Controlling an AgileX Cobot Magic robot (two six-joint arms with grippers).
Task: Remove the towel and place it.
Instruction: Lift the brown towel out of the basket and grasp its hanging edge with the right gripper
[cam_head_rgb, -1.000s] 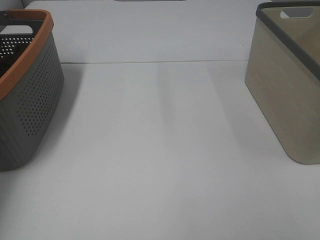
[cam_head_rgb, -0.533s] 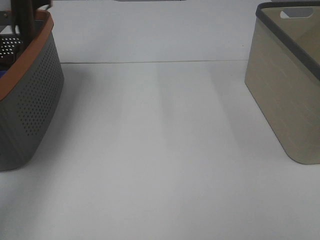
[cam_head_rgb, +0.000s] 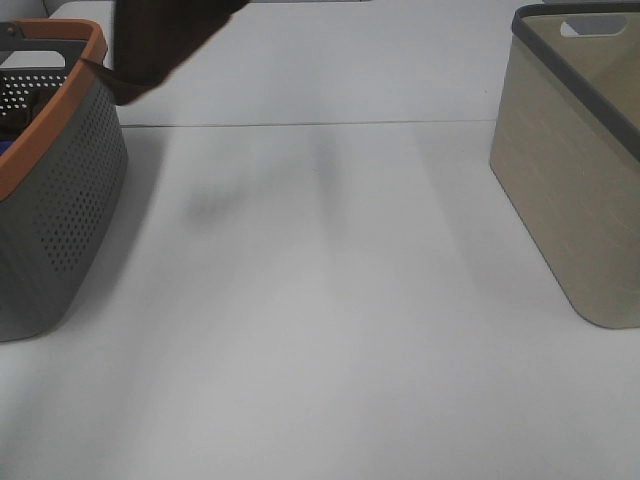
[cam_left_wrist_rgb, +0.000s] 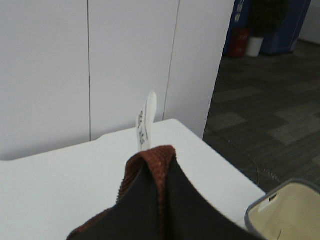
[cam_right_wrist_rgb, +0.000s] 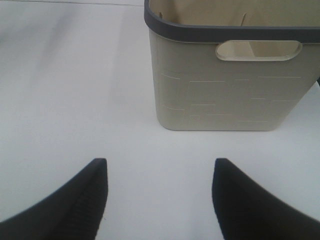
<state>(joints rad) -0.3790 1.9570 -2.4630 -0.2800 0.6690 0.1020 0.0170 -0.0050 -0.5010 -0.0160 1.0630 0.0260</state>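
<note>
The towel (cam_head_rgb: 165, 40) hangs in the air at the far left of the white table (cam_head_rgb: 320, 320). Its lower tip is just beside the orange rim of the grey perforated basket (cam_head_rgb: 70, 200); I cannot tell if it touches. In the left wrist view the cloth rises in a peak with its reddish-brown hem (cam_left_wrist_rgb: 159, 165) on top, and a white tag (cam_left_wrist_rgb: 145, 120) stands up from it. The left gripper is covered by the cloth, but the towel is lifted, so the claw is clenched on it. The right gripper (cam_right_wrist_rgb: 160, 195) is released, its dark fingers (cam_right_wrist_rgb: 95, 200) wide apart over the bare table, near the beige basket (cam_right_wrist_rgb: 225, 95).
</note>
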